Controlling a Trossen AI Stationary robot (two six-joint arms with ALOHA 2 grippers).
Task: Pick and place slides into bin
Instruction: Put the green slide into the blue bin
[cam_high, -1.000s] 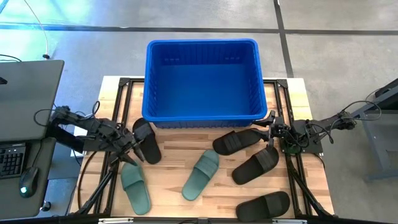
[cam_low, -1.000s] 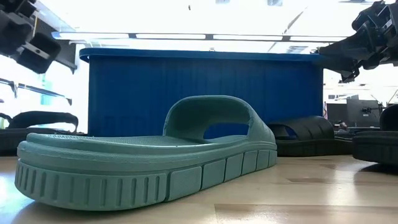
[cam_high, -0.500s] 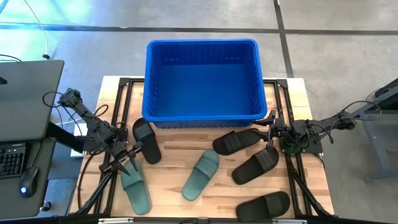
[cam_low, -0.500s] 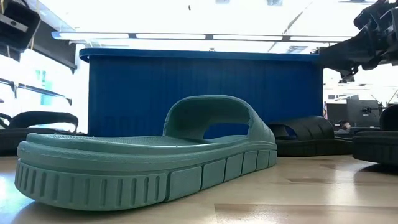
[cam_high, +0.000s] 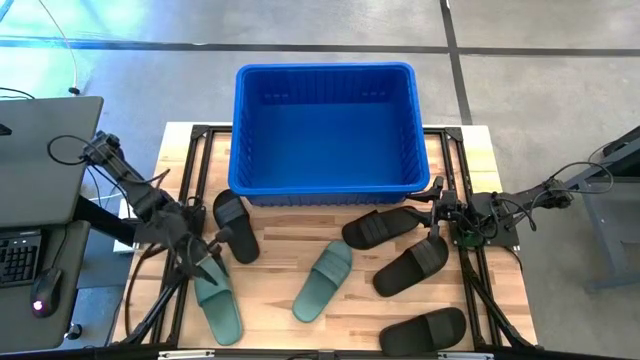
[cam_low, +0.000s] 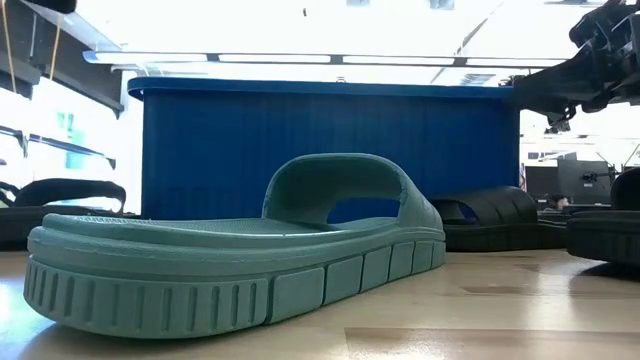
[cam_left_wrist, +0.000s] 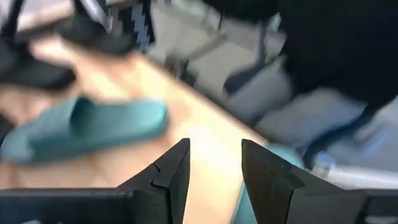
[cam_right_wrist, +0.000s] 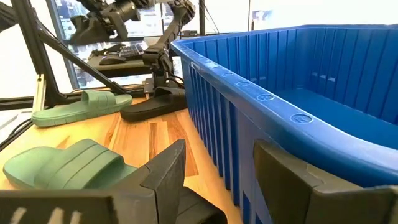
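The left arm's fingers (cam_left_wrist: 214, 168) stood apart and empty over the strap of a green slide (cam_high: 218, 305) at the counter's (cam_high: 280, 290) left front; a clean grasp called for a drop straight onto its strap. The right arm's fingers (cam_right_wrist: 217, 177), also apart, waited beside the empty blue bin (cam_high: 325, 125). Six slides visible from above lay on the counter.

High cam: overhead, straight down on whole table (cam_high: 300, 250) w/ bin (cam_high: 325, 128). Low cam: at tabletop level, very close to middle green slide (cam_low: 235, 255), facing bin wall. L wrist cam: looks down past own jaws at left green slide (cam_left_wrist: 84, 127), near. R wrist cam: along bin rim, across table. All share slides; all but L wrist share bin.
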